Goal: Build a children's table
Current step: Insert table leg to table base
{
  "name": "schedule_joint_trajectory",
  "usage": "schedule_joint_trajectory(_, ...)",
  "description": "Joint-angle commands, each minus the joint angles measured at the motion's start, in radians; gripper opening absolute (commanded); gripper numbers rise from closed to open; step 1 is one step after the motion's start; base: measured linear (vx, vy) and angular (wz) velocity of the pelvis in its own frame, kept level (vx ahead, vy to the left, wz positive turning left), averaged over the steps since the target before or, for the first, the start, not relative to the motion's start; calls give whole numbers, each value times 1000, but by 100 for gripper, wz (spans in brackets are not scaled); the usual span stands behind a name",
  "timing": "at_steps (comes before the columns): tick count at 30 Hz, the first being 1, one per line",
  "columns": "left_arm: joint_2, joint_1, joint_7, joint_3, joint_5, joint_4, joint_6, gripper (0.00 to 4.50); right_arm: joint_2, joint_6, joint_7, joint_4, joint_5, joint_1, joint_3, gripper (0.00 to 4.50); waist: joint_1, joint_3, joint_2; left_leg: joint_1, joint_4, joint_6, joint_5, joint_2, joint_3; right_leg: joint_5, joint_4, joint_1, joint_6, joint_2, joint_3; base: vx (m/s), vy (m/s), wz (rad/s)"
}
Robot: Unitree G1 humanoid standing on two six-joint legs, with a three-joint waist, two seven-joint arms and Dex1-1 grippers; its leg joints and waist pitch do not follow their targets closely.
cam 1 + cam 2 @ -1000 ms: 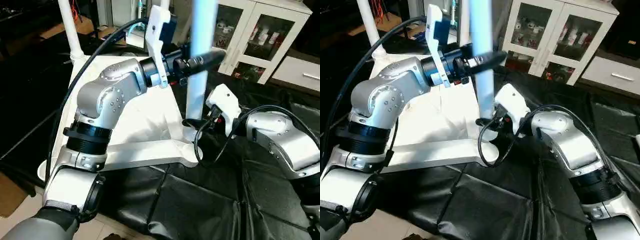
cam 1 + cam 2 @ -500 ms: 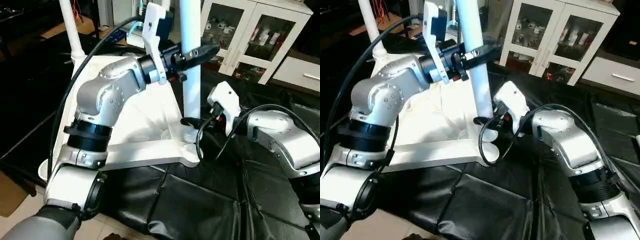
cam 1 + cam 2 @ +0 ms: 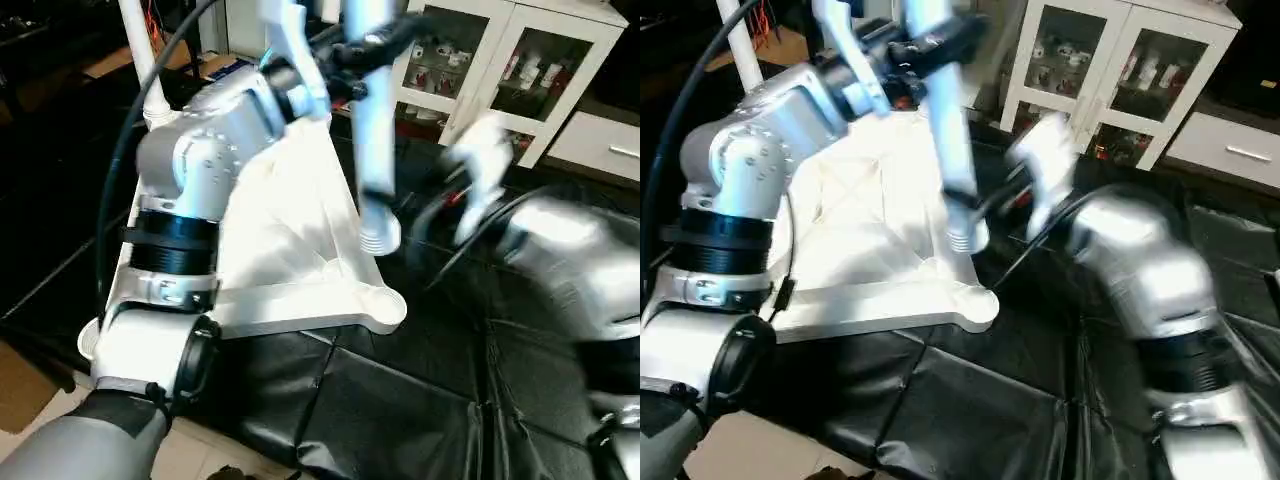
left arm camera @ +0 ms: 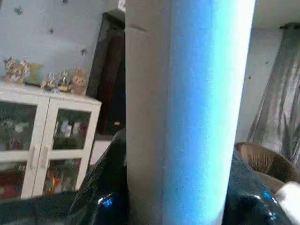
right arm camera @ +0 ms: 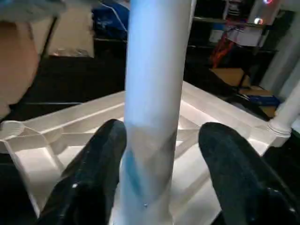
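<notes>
Above the top's (image 3: 300, 240) near right corner, the left gripper (image 3: 365, 45) has lifted its clamped leg (image 3: 372, 150) from the socket; right gripper (image 5: 161, 183) stands parted, so seating must be repeated.

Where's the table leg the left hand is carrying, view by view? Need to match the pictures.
Left eye view: table leg upper centre, threaded end hanging above the table top's near corner socket.
Right eye view: leg upper centre-left, above the same socket.
Left wrist view: leg runs the full height at centre.
Right wrist view: leg between the two black fingers, not gripped.
Shared landmark: the white glass-door cabinet.
</notes>
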Motion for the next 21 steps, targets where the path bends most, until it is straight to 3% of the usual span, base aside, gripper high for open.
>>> schedule_joint_trajectory(1, -2, -15, -17, -20, 8, -17, 15, 167, -20, 28, 49, -12, 22, -11, -5, 314, 2, -77, 9, 18, -61, 37, -26, 56, -26, 123, -54, 57, -296, -79, 48, 0, 0, 0)
schedule_joint_trajectory(8, -12, -13, -11, -29, -4, -38, 36, 167, -90, 85, 153, -13, 19, -14, 54, 320, 3, -75, 3, 16, -59, 46, -30, 57, -26, 87, -56, 58, -301, -83, 48, 0, 0, 0)
schedule_joint_trajectory(11, -12, -13, -17, -32, -7, -44, 44, 167, -91, 85, 153, -13, 12, -10, 68, 320, 4, -76, 4, 18, -59, 44, -27, 58, -26, 77, -57, 56, -296, -84, 49, 0, 0, 0)
schedule_joint_trajectory(13, -12, -4, -50, -49, -26, -75, 76, 167, -64, 65, 124, 20, -32, -17, 94, 320, 2, -76, 8, 18, -60, 39, -22, 59, -27, 80, -55, 54, -297, -84, 48, 0, 0, 0)
schedule_joint_trajectory(21, -18, 16, -86, -78, -49, -126, 118, 167, -63, 91, 155, 28, -36, -19, 115, 320, 4, -75, 5, 18, -59, 40, -26, 58, -25, 88, -55, 54, -304, -83, 48, 0, 0, 0)
